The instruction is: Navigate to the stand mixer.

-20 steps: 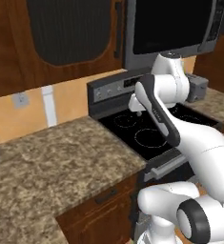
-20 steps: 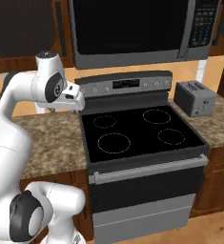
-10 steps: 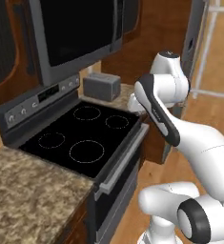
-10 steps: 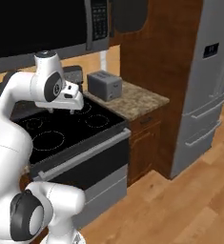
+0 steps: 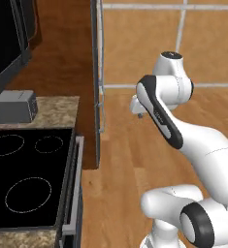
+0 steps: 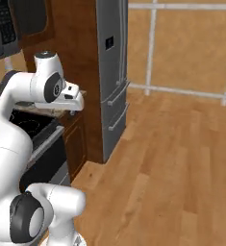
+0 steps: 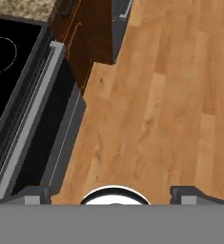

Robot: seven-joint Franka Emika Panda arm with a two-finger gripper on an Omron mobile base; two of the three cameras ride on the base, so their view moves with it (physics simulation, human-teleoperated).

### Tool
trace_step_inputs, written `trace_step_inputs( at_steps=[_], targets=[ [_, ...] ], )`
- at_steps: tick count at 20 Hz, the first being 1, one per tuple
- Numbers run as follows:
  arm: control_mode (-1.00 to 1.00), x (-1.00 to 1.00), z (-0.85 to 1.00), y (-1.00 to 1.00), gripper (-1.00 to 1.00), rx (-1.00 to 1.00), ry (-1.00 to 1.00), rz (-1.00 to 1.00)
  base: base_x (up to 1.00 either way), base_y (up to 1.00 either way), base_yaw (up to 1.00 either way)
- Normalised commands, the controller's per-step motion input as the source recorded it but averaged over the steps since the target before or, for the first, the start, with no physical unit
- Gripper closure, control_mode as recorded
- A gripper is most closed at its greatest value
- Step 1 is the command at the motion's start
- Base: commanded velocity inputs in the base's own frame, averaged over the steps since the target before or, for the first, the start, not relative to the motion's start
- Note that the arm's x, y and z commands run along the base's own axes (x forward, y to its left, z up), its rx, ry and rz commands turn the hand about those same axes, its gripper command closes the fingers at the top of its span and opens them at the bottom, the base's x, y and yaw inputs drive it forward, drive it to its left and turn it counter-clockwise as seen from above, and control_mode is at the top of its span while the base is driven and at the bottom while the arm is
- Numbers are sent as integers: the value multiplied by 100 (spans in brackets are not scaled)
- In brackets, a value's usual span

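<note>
Base cameras flank arm; both see stove (image 5: 28, 184).

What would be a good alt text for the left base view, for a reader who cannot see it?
The white robot arm rises at the right over a wooden floor, beside a black stove at the lower left. A grey toaster sits on the granite counter behind the stove.

Glossy black glass stovetop (image 5: 28, 179), speckled stone counter (image 5: 55, 109), brushed metal toaster (image 5: 13, 106), warm wood-plank floor (image 6: 172, 158).

Even, bright rendered light — soft shadows, no glare, slight pixel blur.
</note>
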Motion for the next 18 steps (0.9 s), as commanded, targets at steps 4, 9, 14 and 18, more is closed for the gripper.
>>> trace_step_inputs(
  at_steps=[4, 9, 14, 18],
  targets=[
    [100, 0, 0, 0, -100, 0, 0, 0, 24, 0, -83],
    [100, 0, 0, 0, -100, 0, 0, 0, 22, 0, -84],
    [100, 0, 0, 0, -100, 0, 0, 0, 58, 9, -74],
    [100, 0, 0, 0, -100, 0, 0, 0, 72, 3, -68]
  ],
)
